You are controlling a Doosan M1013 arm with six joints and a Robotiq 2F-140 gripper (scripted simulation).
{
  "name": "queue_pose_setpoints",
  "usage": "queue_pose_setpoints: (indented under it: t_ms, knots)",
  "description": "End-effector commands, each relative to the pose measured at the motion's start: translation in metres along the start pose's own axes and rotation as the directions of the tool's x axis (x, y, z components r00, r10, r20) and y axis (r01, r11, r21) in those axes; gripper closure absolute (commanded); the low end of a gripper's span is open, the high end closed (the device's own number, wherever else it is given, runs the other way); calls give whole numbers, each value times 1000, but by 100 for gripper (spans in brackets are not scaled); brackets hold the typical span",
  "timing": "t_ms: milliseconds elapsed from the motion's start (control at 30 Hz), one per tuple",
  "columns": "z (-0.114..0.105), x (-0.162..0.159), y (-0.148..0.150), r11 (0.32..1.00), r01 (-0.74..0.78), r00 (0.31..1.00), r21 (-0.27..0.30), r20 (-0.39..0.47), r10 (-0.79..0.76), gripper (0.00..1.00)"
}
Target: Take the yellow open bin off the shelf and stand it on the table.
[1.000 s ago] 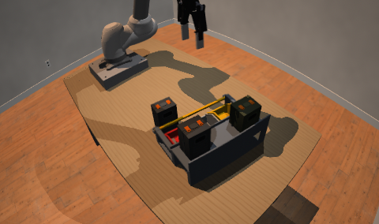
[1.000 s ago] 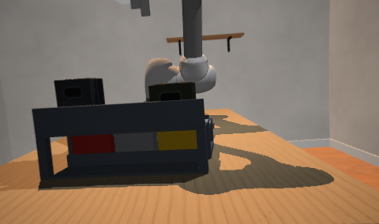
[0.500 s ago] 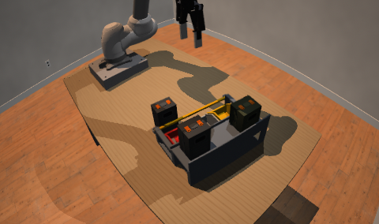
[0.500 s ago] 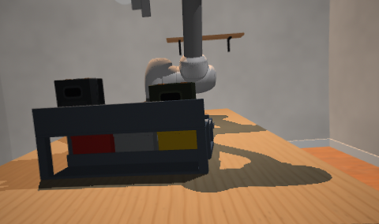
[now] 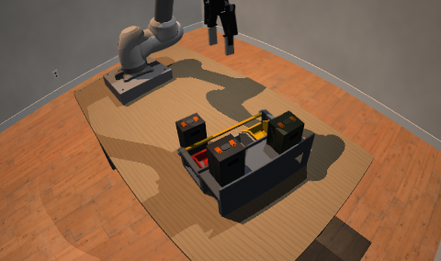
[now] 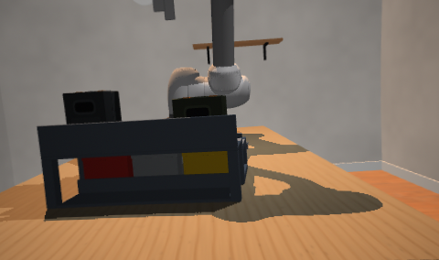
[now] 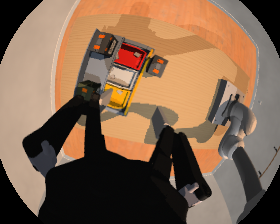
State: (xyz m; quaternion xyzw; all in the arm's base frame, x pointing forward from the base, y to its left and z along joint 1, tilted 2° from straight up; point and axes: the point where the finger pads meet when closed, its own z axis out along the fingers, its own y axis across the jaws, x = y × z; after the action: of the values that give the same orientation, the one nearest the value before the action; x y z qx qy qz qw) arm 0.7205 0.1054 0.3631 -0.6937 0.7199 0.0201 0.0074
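Observation:
The yellow open bin (image 5: 256,132) sits in the dark blue shelf (image 5: 248,167) at its right end, next to a grey bin (image 5: 249,138) and a red bin (image 5: 201,158). From behind, in the exterior view, the yellow bin's back (image 6: 205,162) shows in the shelf (image 6: 142,157). In the wrist view the yellow bin (image 7: 118,98) lies far below. My gripper (image 5: 221,40) hangs high above the far end of the table, open and empty, far from the shelf. Its fingers frame the wrist view.
Three black boxes with orange clips are here: two on the shelf top (image 5: 227,158) (image 5: 287,130), one (image 5: 191,130) on the table beside the shelf. A yellow bar (image 5: 223,132) runs along the shelf front. The robot base (image 5: 137,79) stands at the table's far end.

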Motion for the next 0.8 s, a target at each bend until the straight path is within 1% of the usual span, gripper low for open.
queue_pose_setpoints:
  t_ms: [0, 767]
  knots:
    - [0, 0, 0, 1000, 0, 1000, 0, 0, 0, 43]
    - [0, 0, 4, 1000, 0, 1000, 0, 0, 0, 43]
